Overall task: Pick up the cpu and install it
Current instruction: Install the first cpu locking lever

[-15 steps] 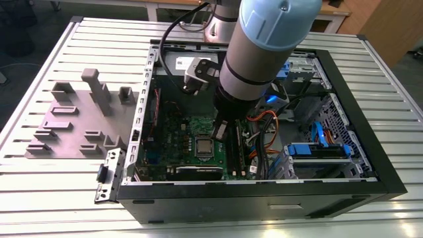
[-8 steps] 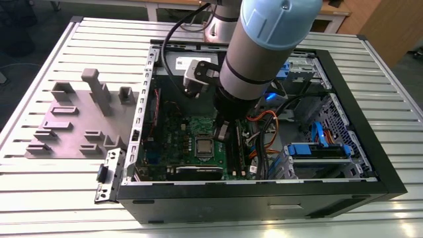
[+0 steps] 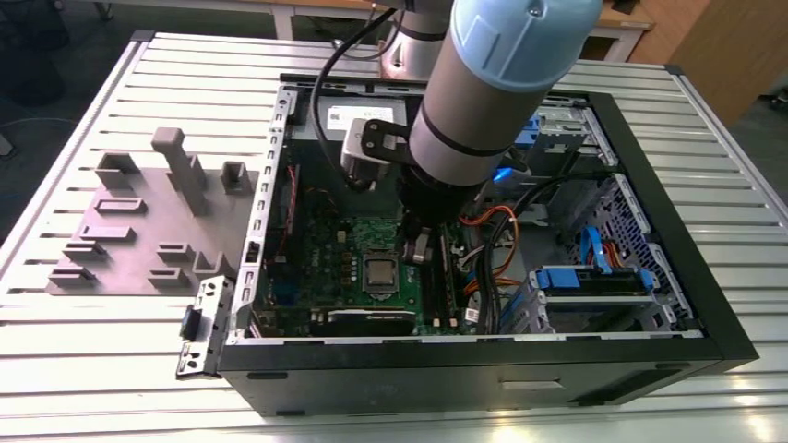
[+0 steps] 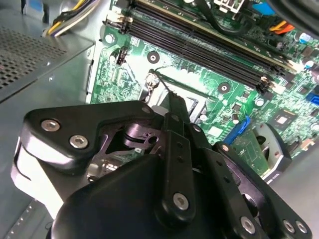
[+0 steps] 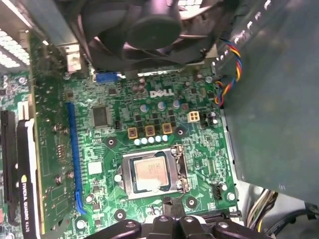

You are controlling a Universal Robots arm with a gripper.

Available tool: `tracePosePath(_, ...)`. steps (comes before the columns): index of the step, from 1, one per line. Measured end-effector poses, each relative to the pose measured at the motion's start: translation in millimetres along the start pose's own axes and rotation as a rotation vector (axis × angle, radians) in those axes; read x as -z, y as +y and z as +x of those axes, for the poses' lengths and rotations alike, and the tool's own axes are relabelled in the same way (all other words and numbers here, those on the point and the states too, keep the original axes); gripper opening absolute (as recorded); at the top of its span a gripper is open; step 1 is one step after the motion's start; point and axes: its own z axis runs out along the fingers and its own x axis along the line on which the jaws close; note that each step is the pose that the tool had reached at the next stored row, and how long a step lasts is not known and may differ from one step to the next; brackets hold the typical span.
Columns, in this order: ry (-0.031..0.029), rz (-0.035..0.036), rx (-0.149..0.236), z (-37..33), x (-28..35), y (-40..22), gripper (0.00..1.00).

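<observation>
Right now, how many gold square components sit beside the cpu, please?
3 gold square components, in the first wrist view, in one row between the cpu and the fan: first, middle, last. More may be hidden.

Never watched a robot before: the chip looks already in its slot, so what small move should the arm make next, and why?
Probably lift straight up a little: the cpu already lies flat inside the socket frame on the motherboard, and the gripper hovers just beside it, holding nothing visible.
</observation>
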Motion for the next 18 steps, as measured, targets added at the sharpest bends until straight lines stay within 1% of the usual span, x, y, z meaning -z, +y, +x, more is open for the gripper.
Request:
tracePosePath(3, 0.0012, -0.0009, 0.008, -0.9, 0.0, -0.3, 0.11)
tracePosePath(4, 0.0042, -0.0004, 0.008, -1.6, -0.1, -0.2, 0.11)
tracePosePath(5, 0.0084, 0.0003, 0.007, -2.3, -0.3, -0.1, 0.11)
tracePosePath(7, 0.0207, 0.0023, 0.006, -3.6, -0.5, 0.1, 0.11)
tracePosePath(8, 0.0249, 0.0029, 0.006, -4.2, -0.5, 0.2, 0.11)
tracePosePath(9, 0.0273, 0.0032, 0.007, -4.7, -0.6, 0.2, 0.11)
tracePosePath(10, 0.0346, 0.0044, 0.009, -6.1, -0.8, 0.4, 0.11)
tracePosePath(12, 0.0479, 0.0073, 0.012, -6.5, -0.8, 0.5, 0.11)
tracePosePath(13, 0.0517, 0.0083, 0.017, -6.6, -0.9, 0.4, 0.11)
tracePosePath(16, 0.0564, 0.0078, 0.045, -6.6, -0.8, 0.5, 0.11)
tracePosePath(18, 0.0584, 0.0073, 0.062, -6.7, -0.8, 0.5, 0.11)
